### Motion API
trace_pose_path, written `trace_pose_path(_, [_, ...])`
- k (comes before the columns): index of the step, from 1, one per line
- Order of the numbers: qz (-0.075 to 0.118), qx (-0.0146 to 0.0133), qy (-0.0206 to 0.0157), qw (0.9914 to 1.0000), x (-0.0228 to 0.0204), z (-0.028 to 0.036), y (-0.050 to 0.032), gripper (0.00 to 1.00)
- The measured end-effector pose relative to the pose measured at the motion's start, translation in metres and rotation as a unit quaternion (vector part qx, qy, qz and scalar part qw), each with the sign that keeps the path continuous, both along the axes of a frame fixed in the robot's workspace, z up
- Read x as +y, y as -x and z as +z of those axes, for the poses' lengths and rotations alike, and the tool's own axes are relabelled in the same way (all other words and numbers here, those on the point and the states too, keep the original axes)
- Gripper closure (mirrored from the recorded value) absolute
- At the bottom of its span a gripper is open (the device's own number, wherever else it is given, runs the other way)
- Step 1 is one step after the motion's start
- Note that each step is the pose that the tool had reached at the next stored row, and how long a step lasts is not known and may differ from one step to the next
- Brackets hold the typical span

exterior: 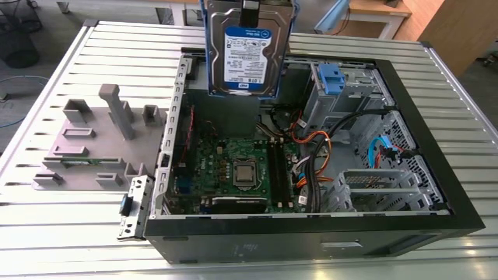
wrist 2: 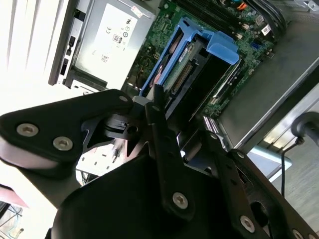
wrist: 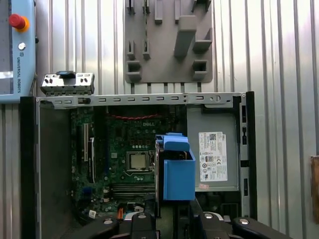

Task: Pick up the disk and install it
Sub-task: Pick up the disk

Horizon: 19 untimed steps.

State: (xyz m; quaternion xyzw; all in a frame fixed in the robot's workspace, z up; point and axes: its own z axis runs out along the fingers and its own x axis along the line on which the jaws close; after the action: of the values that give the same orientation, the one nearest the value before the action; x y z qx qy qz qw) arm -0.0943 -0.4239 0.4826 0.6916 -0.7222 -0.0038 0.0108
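The jaws are clamped on the disk [exterior: 249, 55], white-and-blue label facing out, hanging upright above the open computer case [exterior: 311, 234] on the tabletop [exterior: 459, 87].

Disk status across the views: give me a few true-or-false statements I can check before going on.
1. The silver-grey metal disk in a blue plastic carrier frame hangs upright above the open black computer case. True.
2. The end effector is shut on the disk. True.
3. The disk is seated in a drive bay. False: it is held in the air over the case's interior.
4. In the exterior view the disk's white-and-blue label faces away from the camera. False: it faces the camera.
5. A grey plastic fixture plate lies outside the case, on the exterior view's left. True.
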Motion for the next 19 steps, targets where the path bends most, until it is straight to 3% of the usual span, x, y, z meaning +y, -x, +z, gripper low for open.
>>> trace_pose_path(6, [0.0,0.0,0.0023,1.0,-0.0105,0.0,0.0,0.65])
trace_pose_path(10, [0.0,0.0,0.0032,0.99999,-0.0129,-0.0001,0.0001,0.65])
trace_pose_path(12, [0.0,0.0,0.0033,0.99999,-0.0171,0.0,0.0,0.65])
trace_pose_path(19, [0.0,0.0,0.0033,0.99999,-0.0171,0.0,-0.0019,0.65])
